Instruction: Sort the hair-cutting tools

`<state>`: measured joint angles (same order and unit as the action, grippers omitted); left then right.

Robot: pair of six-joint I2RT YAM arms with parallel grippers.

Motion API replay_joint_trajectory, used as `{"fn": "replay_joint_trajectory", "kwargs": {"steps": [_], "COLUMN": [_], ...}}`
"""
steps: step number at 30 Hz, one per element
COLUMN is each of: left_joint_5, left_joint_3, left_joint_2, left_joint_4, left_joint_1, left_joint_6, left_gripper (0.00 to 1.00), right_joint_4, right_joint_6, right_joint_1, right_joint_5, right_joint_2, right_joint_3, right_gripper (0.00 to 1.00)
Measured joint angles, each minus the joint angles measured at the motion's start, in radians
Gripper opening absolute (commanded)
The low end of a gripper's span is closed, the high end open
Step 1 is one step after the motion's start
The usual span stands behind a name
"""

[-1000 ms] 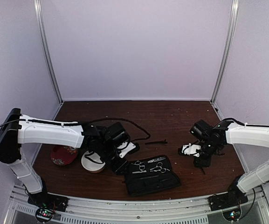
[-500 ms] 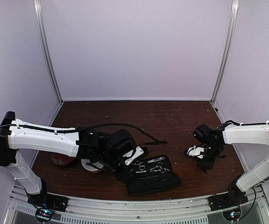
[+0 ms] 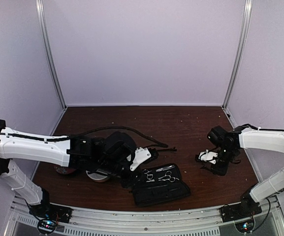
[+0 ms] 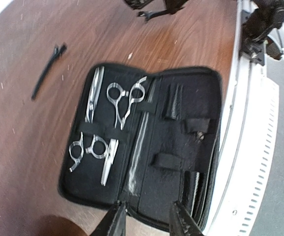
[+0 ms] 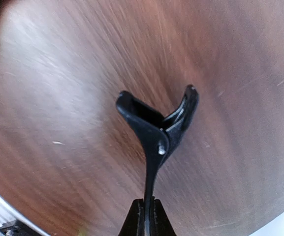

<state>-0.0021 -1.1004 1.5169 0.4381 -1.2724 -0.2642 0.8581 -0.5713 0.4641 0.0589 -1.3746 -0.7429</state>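
Scissors [image 4: 124,101], two, sit strapped in the open pouch [image 4: 181,162] near the surface's [image 4: 14,128] front edge; left gripper [image 4: 146,222] hovers spread, tips cropped. Right gripper [image 5: 145,216] pinches a black clip [image 5: 159,130], seemingly above bare, blurred wood.

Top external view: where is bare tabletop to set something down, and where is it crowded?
Free: the far half of the brown wooden table, behind the thin black clip; between the open black pouch and right gripper. Crowded: near left, around the white bowl.
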Motion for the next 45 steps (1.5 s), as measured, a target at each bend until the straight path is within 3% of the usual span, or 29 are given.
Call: {"fn": "replay_joint_trajectory", "kwargs": {"steps": [8,16,24,31,45], "left_joint_5": [0.048,0.127,-0.089,-0.275,-0.412], "left_joint_3": [-0.058,-0.024,-0.063,-0.128,-0.232], "left_joint_2": [0.047,0.05,0.075,0.134,0.248], "left_joint_4": [-0.071,-0.239,-0.279,-0.264,-0.228], "left_joint_1": [-0.003,-0.019,-0.116,-0.121,-0.12], "left_joint_6": [0.113,0.177,0.264,0.318,0.371], "left_gripper": [0.28,0.32,0.32,0.28,0.31], "right_joint_4": [0.113,0.189,0.238,0.272,0.299], "right_joint_6": [-0.09,-0.076,-0.025,0.004,0.021], "right_joint_1": [0.17,0.296,0.349,0.385,0.436], "right_joint_5": [0.148,0.215,0.195,0.147,0.101], "right_joint_2": [0.207,0.182,0.037,-0.006,-0.021], "right_joint_3": [-0.158,-0.283,-0.43,-0.51,-0.536], "right_gripper": [0.0,0.0,0.0,0.0,0.0]}}
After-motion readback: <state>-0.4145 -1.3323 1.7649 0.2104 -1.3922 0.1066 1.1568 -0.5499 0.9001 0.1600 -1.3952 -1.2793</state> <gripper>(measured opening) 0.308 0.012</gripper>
